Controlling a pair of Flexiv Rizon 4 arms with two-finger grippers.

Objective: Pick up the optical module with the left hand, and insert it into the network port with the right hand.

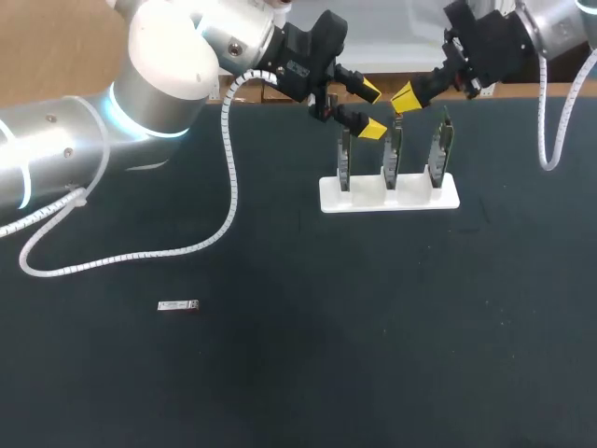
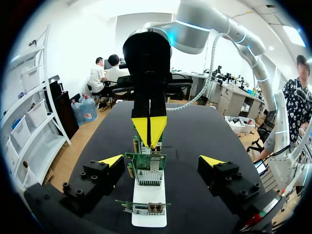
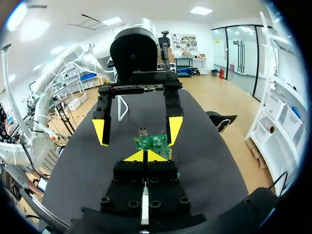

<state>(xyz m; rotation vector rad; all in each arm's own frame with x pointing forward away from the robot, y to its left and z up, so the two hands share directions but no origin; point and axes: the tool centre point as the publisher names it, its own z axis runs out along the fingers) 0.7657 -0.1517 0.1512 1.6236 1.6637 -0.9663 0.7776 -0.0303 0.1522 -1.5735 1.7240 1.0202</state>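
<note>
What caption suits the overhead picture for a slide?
Left arm and right arm above a white stand of circuit boards; silver module lying apart on the table.

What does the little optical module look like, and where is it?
Look at the big black table. Far from the white stand holding three green cards, towards the robot's left side, lies the optical module. It is a tiny silver bar lying flat and all alone, while the cards stand upright together.

Cropped at the frame's upper left, left arm (image 1: 112, 103); cropped at upper right, right arm (image 1: 560, 23). Too small for detail, module (image 1: 177, 305) lower left. Can't make out ports on the cards (image 1: 392, 154).
</note>
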